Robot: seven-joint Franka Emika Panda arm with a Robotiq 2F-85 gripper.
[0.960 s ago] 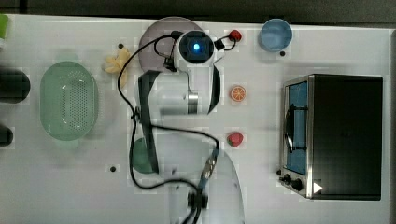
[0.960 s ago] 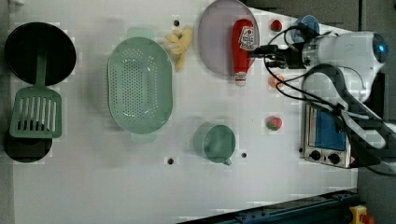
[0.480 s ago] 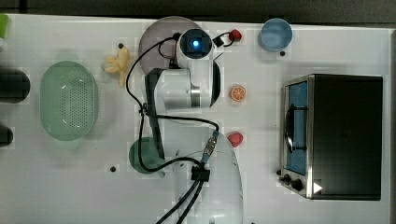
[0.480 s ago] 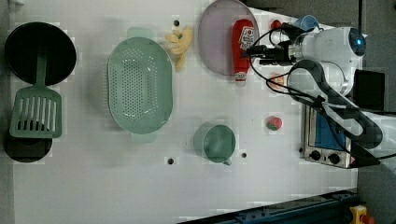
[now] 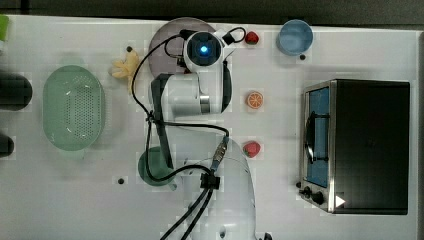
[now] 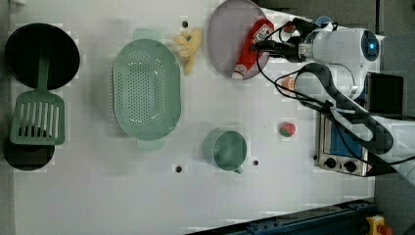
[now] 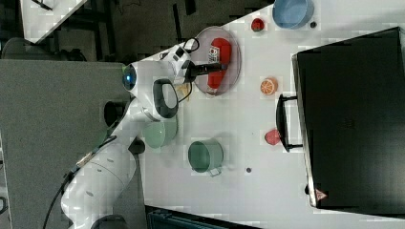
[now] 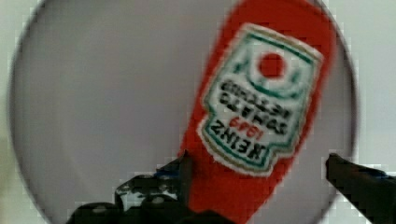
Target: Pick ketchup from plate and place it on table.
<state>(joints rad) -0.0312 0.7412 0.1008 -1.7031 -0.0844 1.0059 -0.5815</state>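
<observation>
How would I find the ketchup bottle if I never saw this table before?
Look for the big flat white tabletop, then the wide, round mauve-grey plate at its top edge in the left view, beside the green oval perforated basket. The slim red ketchup bottle lies flat on that plate. Unlike the small round red pieces nearby, it is long and carries a white label.

Ketchup (image 8: 261, 107): red plastic, paper-look label. Plate (image 8: 102, 116): smooth, matt. Table (image 5: 75, 200): white, matt. Oven (image 5: 370, 145): black matt top, metal trim.
</observation>
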